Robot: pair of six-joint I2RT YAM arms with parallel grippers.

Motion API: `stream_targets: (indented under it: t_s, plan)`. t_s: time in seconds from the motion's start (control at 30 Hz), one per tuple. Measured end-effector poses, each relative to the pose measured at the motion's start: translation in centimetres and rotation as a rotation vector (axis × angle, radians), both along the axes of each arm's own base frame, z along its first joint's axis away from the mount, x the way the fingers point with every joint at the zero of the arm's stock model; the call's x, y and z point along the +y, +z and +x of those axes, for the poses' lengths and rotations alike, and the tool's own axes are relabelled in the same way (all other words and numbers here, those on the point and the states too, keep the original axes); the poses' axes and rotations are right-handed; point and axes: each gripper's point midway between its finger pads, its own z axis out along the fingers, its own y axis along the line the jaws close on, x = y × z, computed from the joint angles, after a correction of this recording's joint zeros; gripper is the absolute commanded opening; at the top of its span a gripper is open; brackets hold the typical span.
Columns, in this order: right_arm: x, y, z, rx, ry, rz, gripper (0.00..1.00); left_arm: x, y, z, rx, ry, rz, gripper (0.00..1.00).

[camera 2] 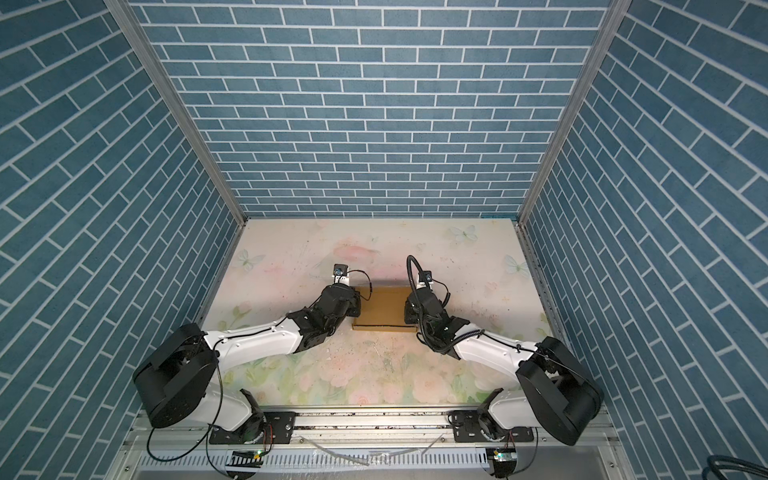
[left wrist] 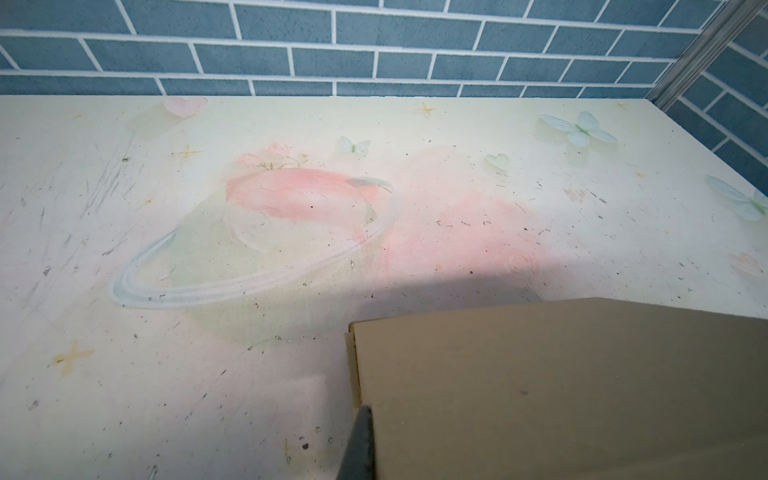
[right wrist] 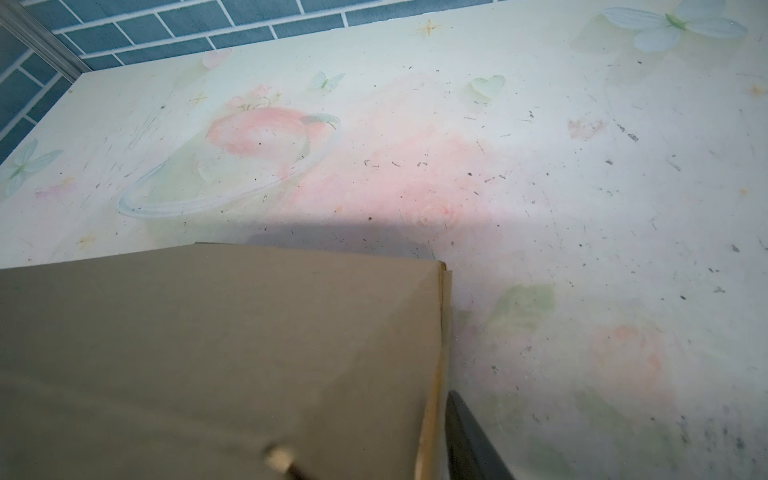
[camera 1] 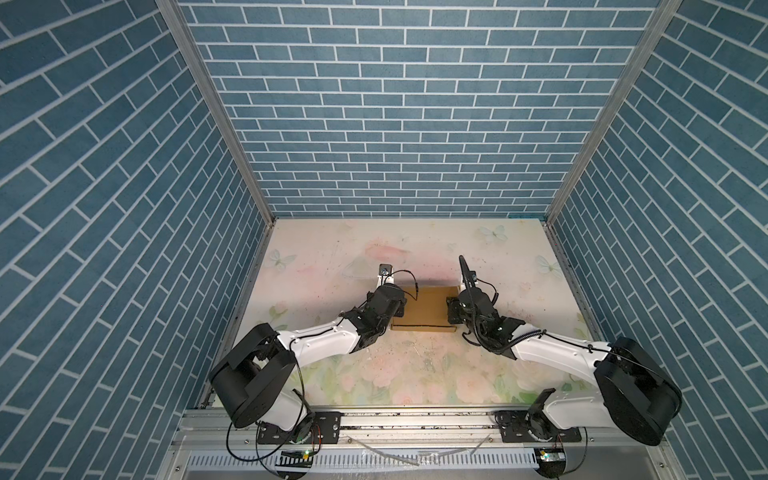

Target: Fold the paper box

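- Between the two grippers, the box lies flat on the table with its lid down, as both top views show.
- In those views the wrists cover the fingers of both arms, and each side end of the box runs in beneath a wrist.
- Left gripper: its wrist view shows only one finger, dark grey. It lies along the outside of the box at the side wall, touching the cardboard edge.
- The other left finger is hidden behind the cardboard. The pair is drawn almost fully together. Whether a layer of cardboard is pinched between them cannot be told.
- Right gripper: its fingers stand apart, astride the opposite side edge of the box.
- The outer finger, dark, stands outside the box just beside the side wall, where a doubled layer of cardboard shows. Whether it touches the wall cannot be told.
- The inner finger, a blurred pale tip, sits over the lid well in from that edge. Whether it presses on the lid cannot be told.
- Beyond the fingertips of both arms the table runs to the blue brick wall.
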Motion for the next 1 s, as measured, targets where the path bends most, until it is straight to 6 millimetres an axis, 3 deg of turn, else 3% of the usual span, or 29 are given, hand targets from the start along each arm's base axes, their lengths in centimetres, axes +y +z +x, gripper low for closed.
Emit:
stream_targets:
  t_s: [0.43,1.0]
  plan:
    - [2.2,0.3,1.2,0.009,0.052,0.050,0.36,0.8,-0.4,0.3,0.001,0.033,0.022,0.07]
    - [1.7,-1.1,0.1,0.036,0.069,0.042,0.37,0.8,-0.9,0.2,0.009,0.038,0.024,0.09]
